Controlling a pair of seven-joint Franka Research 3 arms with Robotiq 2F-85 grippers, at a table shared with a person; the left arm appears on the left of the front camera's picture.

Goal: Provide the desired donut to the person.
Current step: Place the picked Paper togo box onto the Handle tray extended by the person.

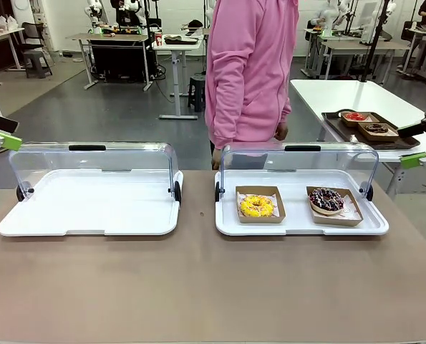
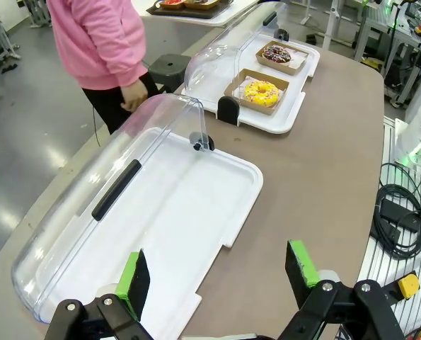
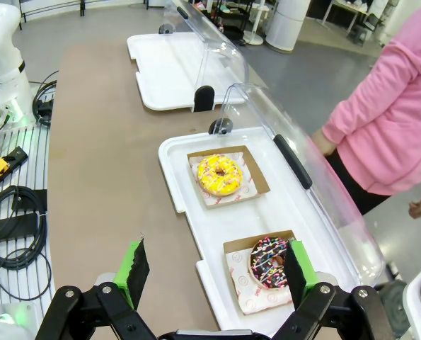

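Note:
Two donuts lie in brown paper trays on the right white tray [image 1: 298,223], whose clear lid is swung up. The yellow donut [image 1: 256,206] [image 2: 261,92] [image 3: 219,174] is on the left, the chocolate sprinkled donut [image 1: 326,199] [image 2: 277,53] [image 3: 269,263] on the right. The person [image 1: 250,72] in a pink hoodie stands behind the table, hands down at the sides. My left gripper [image 2: 221,273] hangs open over the near corner of the empty left tray [image 2: 175,212]. My right gripper [image 3: 214,273] is open above the table edge beside the chocolate donut. Green pads show at both front-view edges.
The left white tray [image 1: 91,204] has its clear lid [image 1: 94,161] raised. A side table at the right carries a dark tray [image 1: 370,129] with more donuts. Cables [image 2: 401,212] lie off the table's end. Bare brown tabletop [image 1: 198,287] runs along the near side.

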